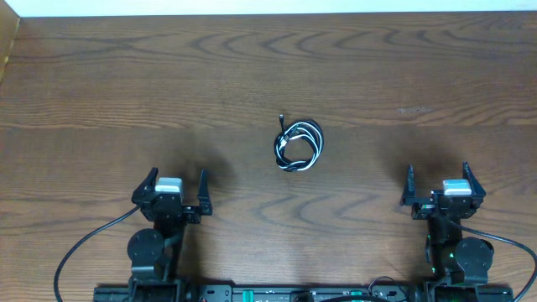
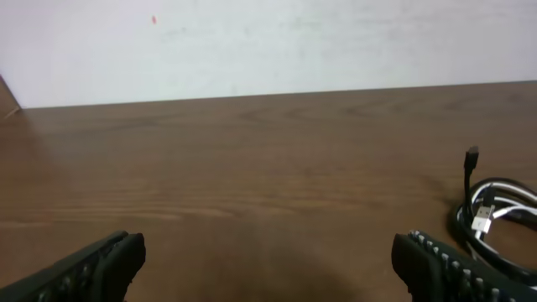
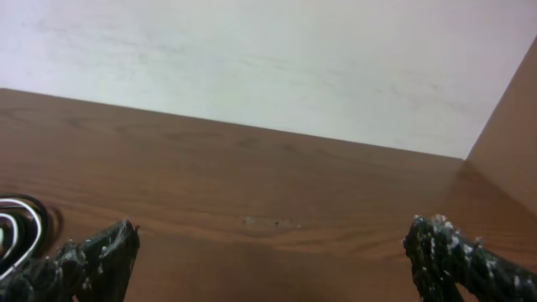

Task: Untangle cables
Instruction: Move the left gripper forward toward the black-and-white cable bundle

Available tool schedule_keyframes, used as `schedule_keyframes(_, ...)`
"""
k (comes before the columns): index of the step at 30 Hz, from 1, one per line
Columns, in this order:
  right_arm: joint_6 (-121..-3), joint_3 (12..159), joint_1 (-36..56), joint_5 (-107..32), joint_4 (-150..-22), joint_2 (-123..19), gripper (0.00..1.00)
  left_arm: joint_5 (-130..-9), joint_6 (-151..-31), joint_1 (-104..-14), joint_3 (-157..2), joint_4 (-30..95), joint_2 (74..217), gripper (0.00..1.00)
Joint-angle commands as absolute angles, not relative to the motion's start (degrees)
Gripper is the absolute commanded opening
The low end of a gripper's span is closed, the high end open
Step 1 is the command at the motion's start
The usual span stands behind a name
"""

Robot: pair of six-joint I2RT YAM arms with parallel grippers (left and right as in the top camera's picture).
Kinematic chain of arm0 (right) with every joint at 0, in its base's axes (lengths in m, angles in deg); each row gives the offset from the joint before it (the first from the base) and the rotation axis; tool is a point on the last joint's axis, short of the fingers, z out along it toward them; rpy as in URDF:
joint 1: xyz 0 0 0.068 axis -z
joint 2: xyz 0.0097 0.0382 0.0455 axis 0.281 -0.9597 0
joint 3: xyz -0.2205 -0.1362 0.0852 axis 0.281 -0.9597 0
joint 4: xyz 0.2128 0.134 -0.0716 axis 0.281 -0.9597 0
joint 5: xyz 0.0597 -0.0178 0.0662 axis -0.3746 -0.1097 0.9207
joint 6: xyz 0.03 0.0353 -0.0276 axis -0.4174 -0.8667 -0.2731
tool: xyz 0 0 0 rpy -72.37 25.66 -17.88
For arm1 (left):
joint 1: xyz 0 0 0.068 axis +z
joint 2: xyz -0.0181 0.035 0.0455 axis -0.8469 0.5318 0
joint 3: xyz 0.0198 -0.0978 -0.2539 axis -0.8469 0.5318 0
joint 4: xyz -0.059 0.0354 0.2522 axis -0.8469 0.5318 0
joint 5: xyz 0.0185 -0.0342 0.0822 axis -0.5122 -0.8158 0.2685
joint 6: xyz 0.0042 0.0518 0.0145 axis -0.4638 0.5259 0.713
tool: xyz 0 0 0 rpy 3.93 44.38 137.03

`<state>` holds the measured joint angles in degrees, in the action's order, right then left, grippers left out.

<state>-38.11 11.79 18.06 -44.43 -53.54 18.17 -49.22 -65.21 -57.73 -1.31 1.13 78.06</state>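
A black cable and a white cable (image 1: 297, 145) lie coiled together in one small bundle at the middle of the wooden table. A black plug end sticks out at its top left. The bundle shows at the right edge of the left wrist view (image 2: 495, 214) and at the lower left edge of the right wrist view (image 3: 17, 228). My left gripper (image 1: 178, 181) is open and empty, near the front left, well short of the bundle. My right gripper (image 1: 437, 178) is open and empty at the front right, also apart from it.
The wooden table (image 1: 268, 75) ends at a white wall along the back. A raised wooden side edge (image 3: 508, 126) stands at the far right. Thick black arm wires (image 1: 80, 252) run along the front by the arm bases.
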Motion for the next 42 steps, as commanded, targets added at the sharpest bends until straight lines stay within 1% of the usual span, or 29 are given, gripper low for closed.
schedule_keyframes(1,-36.86,12.01,17.73,-43.47,-53.39,18.17,0.99,-48.84,-64.23,-57.95,-5.47,1.08,80.90,1.00)
schedule_keyframes(8,-36.42,12.40,17.73,-42.88,-53.41,18.17,0.98,-48.84,-64.21,-57.95,-10.58,1.06,90.23,1.00)
schedule_keyframes(15,-33.45,13.37,17.75,-37.05,-53.14,18.17,0.98,-49.41,-63.77,-57.95,-19.04,2.28,102.25,1.00)
schedule_keyframes(21,-33.45,15.42,17.77,-35.17,-52.62,18.13,0.98,-55.99,-59.38,-57.95,-30.51,8.73,114.73,1.00)
schedule_keyframes(25,-32.25,18.35,17.77,-34.62,-52.60,16.14,0.98,-58.24,-58.06,-57.95,-38.99,14.44,121.90,1.00)
schedule_keyframes(30,-30.43,24.67,17.77,-34.49,-52.86,7.42,0.98,-58.55,-57.76,-57.97,-46.95,20.14,127.37,1.00)
schedule_keyframes(32,-30.43,27.79,17.77,-34.27,-52.86,2.11,0.98,-58.55,-56.67,-57.97,-48.72,21.82,128.39,1.00)
schedule_keyframes(36,-28.12,36.75,17.79,-28.63,-54.94,-11.20,0.98,-58.72,-55.66,-57.97,-51.67,25.58,130.29,1.00)
schedule_keyframes(39,-27.81,46.11,17.79,-25.53,-60.20,-21.82,0.98,-59.75,-55.66,-58.08,-53.35,26.59,131.91,1.00)
schedule_keyframes(42,-25.89,57.84,17.79,-22.34,-69.28,-32.64,0.98,-59.82,-55.68,-58.78,-55.67,27.68,134.05,1.00)
